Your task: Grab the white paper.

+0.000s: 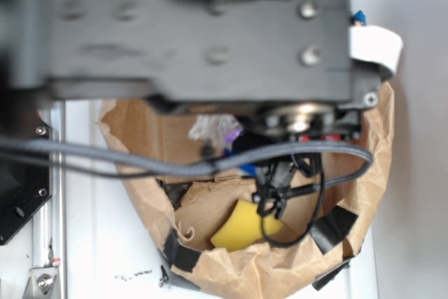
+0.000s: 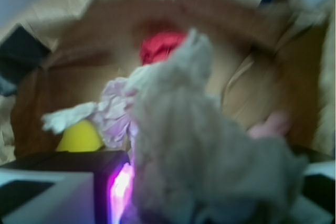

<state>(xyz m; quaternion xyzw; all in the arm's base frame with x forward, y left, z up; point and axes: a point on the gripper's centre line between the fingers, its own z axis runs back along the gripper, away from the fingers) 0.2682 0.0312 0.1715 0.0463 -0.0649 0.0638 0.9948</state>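
Note:
The white paper (image 2: 199, 145) is a wrinkly off-white wad. It fills the middle of the wrist view, close to the camera, with a ragged tail reaching left. My gripper (image 2: 210, 187) is shut on it. The black left finger (image 2: 105, 177) presses its side under a purple glow, and the right finger is mostly hidden behind the wad. From outside, the white paper (image 1: 208, 128) shows just under the blurred arm, beside the gripper (image 1: 236, 142), above the brown bag's inside.
A brown paper bag (image 1: 280, 271) with black tape patches (image 1: 334, 229) rings the gripper. Inside it lie a red paper wad (image 2: 160, 45), a yellow object (image 1: 245, 225) and something pink (image 2: 270, 124). A metal rail (image 1: 49, 208) runs along the left.

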